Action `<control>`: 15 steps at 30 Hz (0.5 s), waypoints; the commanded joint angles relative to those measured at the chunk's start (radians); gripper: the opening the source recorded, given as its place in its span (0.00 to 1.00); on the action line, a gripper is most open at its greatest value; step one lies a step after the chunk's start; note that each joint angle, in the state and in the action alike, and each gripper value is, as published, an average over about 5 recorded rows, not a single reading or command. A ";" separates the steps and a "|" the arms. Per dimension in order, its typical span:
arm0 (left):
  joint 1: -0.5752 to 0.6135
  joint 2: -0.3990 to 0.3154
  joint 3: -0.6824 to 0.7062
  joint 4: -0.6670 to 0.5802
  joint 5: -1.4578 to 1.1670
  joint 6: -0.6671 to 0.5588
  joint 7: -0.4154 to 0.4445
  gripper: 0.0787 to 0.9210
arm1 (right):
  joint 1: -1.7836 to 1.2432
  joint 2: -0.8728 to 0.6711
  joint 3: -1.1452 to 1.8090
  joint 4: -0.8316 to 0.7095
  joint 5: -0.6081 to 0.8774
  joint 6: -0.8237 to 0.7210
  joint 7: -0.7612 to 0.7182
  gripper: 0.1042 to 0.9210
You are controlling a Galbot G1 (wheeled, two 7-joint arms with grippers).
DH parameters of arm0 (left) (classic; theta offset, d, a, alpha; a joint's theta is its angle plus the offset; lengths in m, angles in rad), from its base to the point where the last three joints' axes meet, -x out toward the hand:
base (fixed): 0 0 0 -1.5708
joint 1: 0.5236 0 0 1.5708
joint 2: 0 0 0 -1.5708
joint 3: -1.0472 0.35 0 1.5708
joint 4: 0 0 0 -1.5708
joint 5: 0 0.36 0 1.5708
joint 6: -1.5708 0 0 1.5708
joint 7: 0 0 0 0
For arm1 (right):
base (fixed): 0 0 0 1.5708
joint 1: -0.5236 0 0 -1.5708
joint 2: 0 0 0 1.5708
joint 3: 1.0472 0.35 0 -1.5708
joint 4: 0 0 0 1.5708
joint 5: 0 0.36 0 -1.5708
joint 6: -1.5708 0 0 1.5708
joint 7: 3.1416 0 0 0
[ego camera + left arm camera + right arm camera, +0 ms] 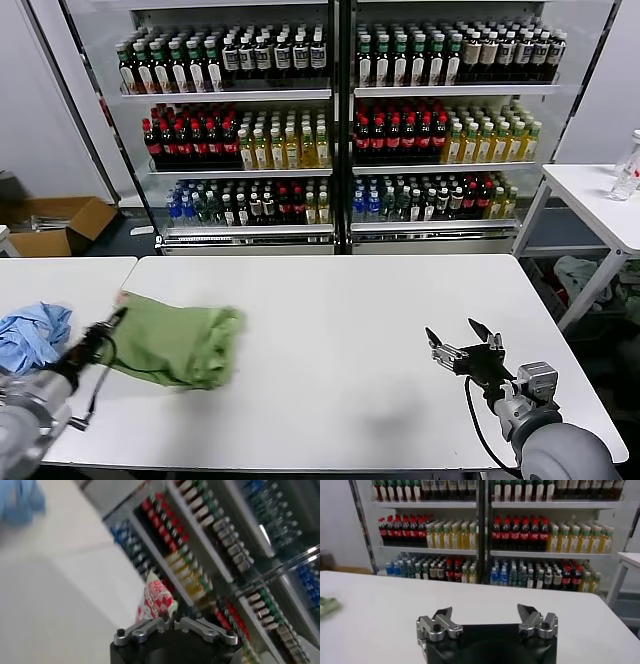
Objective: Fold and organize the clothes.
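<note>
Right gripper (pixel 462 341) hovers spread open, empty, over the desk's (pixel 340 320) near right corner. Left gripper (pixel 108 327) is pinched onto the green shirt (pixel 180 345), loosely spread on the desk's left side. Soft, light, floppy; best gripped at hems. Only the left wrist view shows its red-and-white patch (pixel 156 600) between the fingers.

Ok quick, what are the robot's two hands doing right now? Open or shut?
Left gripper: shut on the green shirt, pinching its edge at the red-and-white patch.
Right gripper: open, holding nothing, above the white table.
</note>
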 commanded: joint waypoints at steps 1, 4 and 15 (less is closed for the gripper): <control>0.014 0.033 0.262 -0.286 0.387 -0.069 0.008 0.02 | -0.011 0.014 -0.011 0.023 -0.016 -0.002 0.001 0.88; -0.032 -0.083 0.560 -0.234 0.673 -0.101 0.030 0.02 | -0.035 0.002 0.014 0.034 -0.013 0.002 -0.004 0.88; -0.344 -0.386 0.974 0.087 0.877 -0.092 0.012 0.02 | -0.032 -0.024 0.044 0.035 0.002 0.028 -0.022 0.88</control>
